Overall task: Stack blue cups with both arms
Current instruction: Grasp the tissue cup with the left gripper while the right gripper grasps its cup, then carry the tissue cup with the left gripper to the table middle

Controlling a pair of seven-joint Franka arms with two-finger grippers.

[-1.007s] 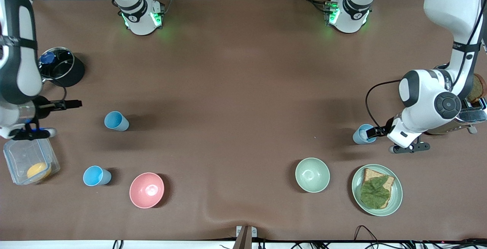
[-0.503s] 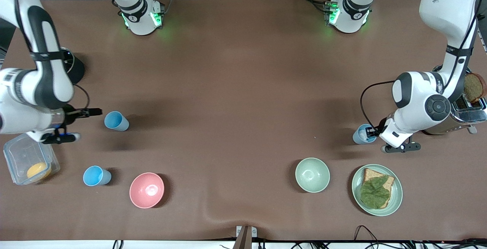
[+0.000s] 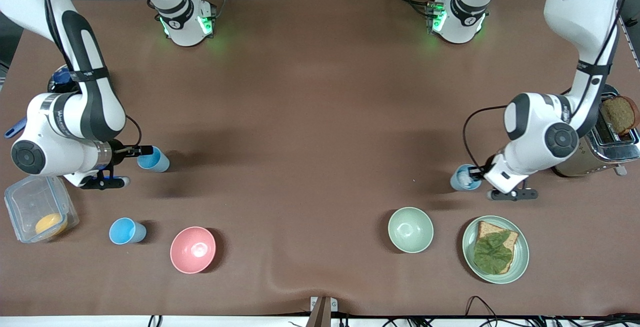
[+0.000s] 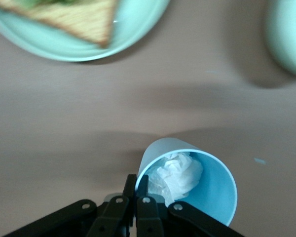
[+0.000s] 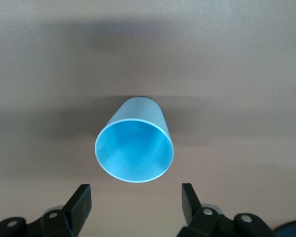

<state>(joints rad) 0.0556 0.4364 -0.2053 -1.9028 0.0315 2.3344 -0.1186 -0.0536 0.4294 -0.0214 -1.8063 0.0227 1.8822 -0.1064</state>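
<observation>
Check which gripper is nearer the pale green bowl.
Left. The left gripper is shut on the rim of a blue cup just farther from the front camera than the pale green bowl. The right gripper is at another blue cup toward the right arm's end.

Pink bowl (image 3: pixel 193 249) sits around 7 o'clock, pale green bowl (image 3: pixel 410 229) and sandwich plate (image 3: pixel 521 257) at 5, toaster (image 3: pixel 595 149) at 3.

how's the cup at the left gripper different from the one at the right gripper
The left gripper is shut on its cup's rim; the right gripper stands open, its cup ungripped. The left cup holds crumpled white paper; the right cup is empty. Both are light blue, tapered tumblers.
</observation>
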